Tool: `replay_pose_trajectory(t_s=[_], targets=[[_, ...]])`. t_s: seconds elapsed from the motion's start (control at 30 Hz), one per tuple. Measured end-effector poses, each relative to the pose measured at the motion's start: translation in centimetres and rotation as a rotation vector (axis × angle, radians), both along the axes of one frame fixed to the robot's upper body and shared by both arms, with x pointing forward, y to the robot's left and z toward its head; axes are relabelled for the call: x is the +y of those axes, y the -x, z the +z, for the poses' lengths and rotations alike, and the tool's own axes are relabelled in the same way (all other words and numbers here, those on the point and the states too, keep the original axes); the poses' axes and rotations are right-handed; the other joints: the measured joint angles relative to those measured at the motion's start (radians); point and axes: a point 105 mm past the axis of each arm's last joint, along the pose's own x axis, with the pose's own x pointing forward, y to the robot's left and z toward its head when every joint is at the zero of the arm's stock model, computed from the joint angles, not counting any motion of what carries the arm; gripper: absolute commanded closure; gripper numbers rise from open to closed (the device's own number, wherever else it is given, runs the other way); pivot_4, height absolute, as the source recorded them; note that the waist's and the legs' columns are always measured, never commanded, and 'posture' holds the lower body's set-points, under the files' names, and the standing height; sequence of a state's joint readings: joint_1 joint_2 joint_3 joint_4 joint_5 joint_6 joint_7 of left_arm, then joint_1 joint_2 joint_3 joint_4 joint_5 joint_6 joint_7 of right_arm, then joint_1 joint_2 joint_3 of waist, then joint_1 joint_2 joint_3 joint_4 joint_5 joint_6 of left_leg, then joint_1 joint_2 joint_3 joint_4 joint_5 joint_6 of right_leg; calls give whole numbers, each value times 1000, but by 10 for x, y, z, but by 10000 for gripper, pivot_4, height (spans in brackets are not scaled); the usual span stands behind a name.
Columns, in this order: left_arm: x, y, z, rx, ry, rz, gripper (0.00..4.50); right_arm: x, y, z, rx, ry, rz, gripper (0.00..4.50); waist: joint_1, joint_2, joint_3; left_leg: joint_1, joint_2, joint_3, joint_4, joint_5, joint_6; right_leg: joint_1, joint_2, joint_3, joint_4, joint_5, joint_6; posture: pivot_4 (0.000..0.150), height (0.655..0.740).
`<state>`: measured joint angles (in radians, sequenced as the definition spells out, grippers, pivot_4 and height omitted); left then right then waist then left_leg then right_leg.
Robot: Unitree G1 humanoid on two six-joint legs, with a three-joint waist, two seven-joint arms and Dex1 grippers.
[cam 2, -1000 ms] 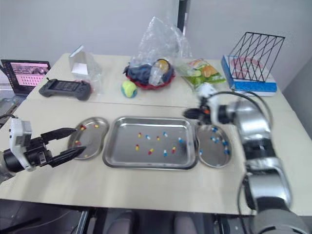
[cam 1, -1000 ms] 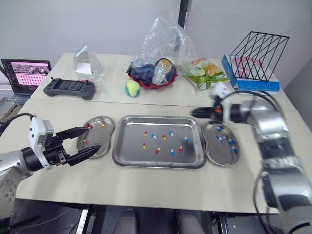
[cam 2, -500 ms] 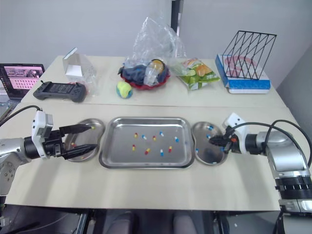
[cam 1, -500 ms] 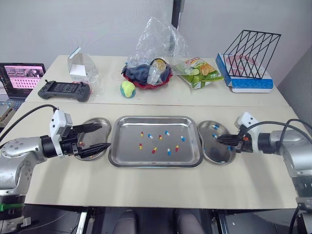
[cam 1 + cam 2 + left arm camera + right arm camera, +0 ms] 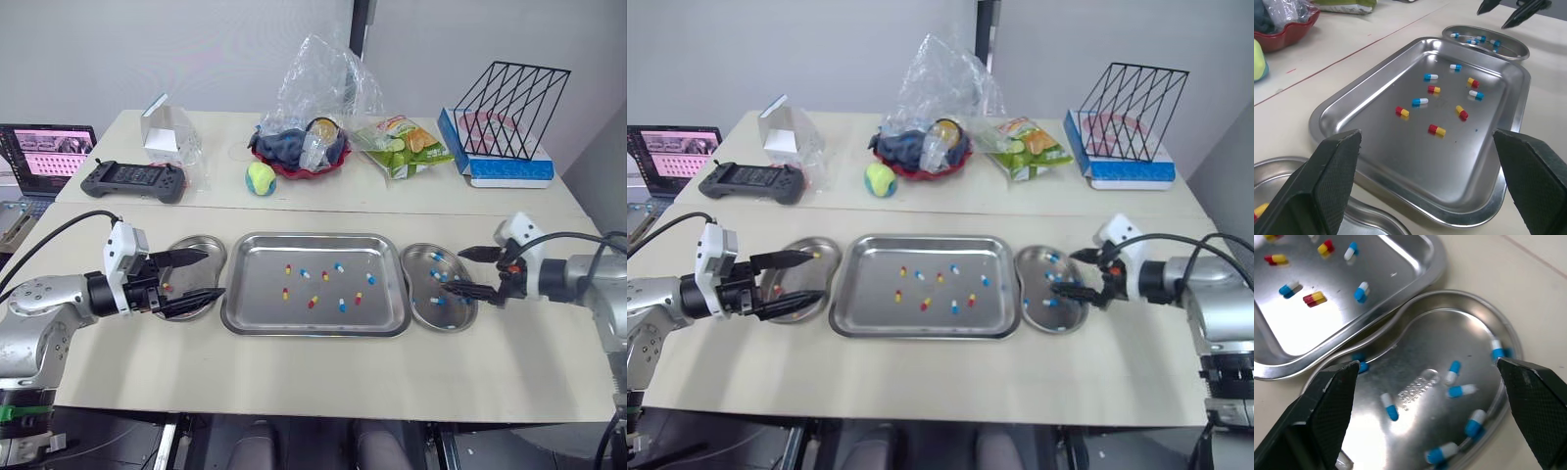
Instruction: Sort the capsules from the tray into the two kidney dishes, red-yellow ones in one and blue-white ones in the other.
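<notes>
The tray lies between the left dish and right dish, just beside each, with capsules in all three; a controller, ball and bowl lie farther back.

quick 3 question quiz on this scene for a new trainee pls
1. Multiple choice: what colour are the capsules in the kidney dish nearest the right gripper?
A. red-yellow
B. blue-white
C. a mix of both
2. True or false: the left gripper is shut on a capsule.
3. Count: how many capsules lie in the tray?

Key:
1. B.
2. False: its fingers are wide apart with nothing between them.
3. Nine: five red-yellow, four blue-white.
</notes>
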<state>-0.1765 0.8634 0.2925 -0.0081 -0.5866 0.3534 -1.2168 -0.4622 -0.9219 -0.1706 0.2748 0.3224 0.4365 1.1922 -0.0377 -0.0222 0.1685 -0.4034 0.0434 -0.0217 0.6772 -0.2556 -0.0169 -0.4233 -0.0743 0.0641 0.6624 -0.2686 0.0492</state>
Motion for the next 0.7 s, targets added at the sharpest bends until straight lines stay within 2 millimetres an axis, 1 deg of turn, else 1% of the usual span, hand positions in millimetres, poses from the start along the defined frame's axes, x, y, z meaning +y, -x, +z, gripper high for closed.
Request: replay_pose_trajectory(t_s=[0.07,0.13,0.27,0.33,0.37,0.43,0.47,0.6,0.7], targets=[[19,2,-2,-8,7,80,0,-35,2,9,-42,-15,-92,107,2,0,0,0,0,0,-1,0,1,0,0,0,-1,0,0,1500,7174],[39,5,-6,-9,12,164,0,-63,8,8,-59,-32,-165,107,2,0,0,0,1,0,-1,-1,1,0,1,0,-2,0,0,1500,7174],[66,10,-10,-29,5,274,0,-89,17,-10,-58,-67,-242,107,-5,0,0,2,0,1,-1,-1,1,2,0,1,0,0,0,1500,7174],[83,13,-6,-65,17,350,0,-103,22,-16,-72,-84,-299,107,-5,0,0,3,1,1,-1,-1,1,2,1,1,0,0,0,1500,7174],[93,12,-1,-99,28,400,0,-110,24,-19,-89,-86,-333,107,-5,0,0,3,1,1,-1,-1,1,2,0,1,0,0,0,1500,7174],[113,13,8,-163,36,489,0,-122,27,-26,-112,-97,-405,107,-5,0,0,4,0,2,-1,-1,1,3,0,1,0,0,0,1500,7174],[121,15,8,-176,30,522,0,-128,29,-31,-116,-112,-441,107,-6,0,0,4,0,2,-1,-1,1,3,0,1,0,0,0,1500,7174],[131,19,-2,-160,11,561,0,-133,33,-46,-110,-157,-497,107,-7,0,0,4,0,2,-1,-1,1,3,0,2,0,0,0,1500,7174],[132,19,-3,-168,7,565,0,-133,33,-46,-113,-161,-496,107,-6,0,0,4,0,2,-1,-1,1,3,0,2,0,0,0,1500,7174]])
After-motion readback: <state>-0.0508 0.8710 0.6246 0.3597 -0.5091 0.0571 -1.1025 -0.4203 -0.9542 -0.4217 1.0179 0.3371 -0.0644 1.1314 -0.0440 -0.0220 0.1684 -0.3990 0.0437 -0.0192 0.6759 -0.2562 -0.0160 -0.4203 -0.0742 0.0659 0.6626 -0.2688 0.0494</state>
